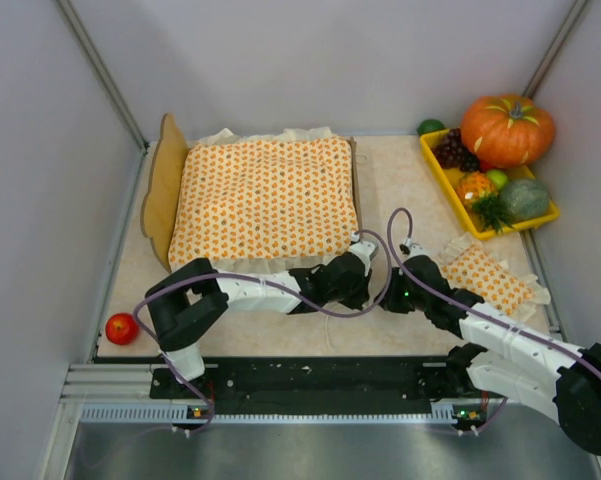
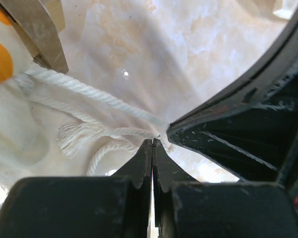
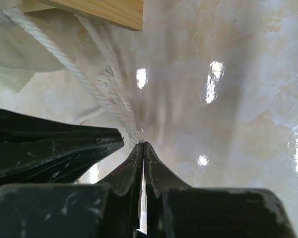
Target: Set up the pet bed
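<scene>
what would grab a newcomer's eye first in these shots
The orange-dotted bedspread draped over the pet bed at the far left dominates. Next comes the big pumpkin in the far right corner, by a yellow tray of fruit. By the bed's near right corner the left gripper and right gripper meet tip to tip, both shut, white cord running up to them.

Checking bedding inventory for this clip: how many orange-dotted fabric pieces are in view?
2. The bedspread covers the pet bed at back left; the small ruffled pillow lies on the table at front right. None appears hidden.
</scene>
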{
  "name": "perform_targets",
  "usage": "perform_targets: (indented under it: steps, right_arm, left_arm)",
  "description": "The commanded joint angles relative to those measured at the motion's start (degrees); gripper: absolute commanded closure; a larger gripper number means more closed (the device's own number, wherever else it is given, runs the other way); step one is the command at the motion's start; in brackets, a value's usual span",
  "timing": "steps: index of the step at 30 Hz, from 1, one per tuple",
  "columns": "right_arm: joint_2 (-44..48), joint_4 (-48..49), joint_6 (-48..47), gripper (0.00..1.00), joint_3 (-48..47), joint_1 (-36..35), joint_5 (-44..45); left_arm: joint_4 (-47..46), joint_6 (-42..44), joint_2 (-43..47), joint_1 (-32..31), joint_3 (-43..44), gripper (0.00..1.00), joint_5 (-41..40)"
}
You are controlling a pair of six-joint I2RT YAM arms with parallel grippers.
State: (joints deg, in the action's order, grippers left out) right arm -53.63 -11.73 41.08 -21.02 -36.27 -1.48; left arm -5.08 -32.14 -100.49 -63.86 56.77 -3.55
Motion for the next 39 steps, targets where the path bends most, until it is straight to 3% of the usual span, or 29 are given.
perform_targets:
  steps: [1, 10, 24, 39]
  right_arm:
    - [1.77, 0.13, -0.74, 1.0, -2.36, -0.64, -0.63]
    - [2.03, -0.05, -0.74, 1.0, -2.28, -0.64, -0.99]
    - [4.93, -0.67, 0.93, 1.0, -1.92, -0.73, -3.53]
    - [6.17, -1.02, 1.72, 1.0, -0.96, -0.64, -3.71]
  left_arm:
    - [1.12, -0.55, -1.73, 0.22, 2.9, 1.0, -2.69]
    - [2.27, -1.43, 0.03, 0.22, 1.67, 1.0, -4.36]
    - [-0.45, 1.99, -5.06, 1.01, 6.42, 1.0, -3.92]
    - [-9.68, 6.48, -8.67, 1.28, 5.81, 1.0, 10.84]
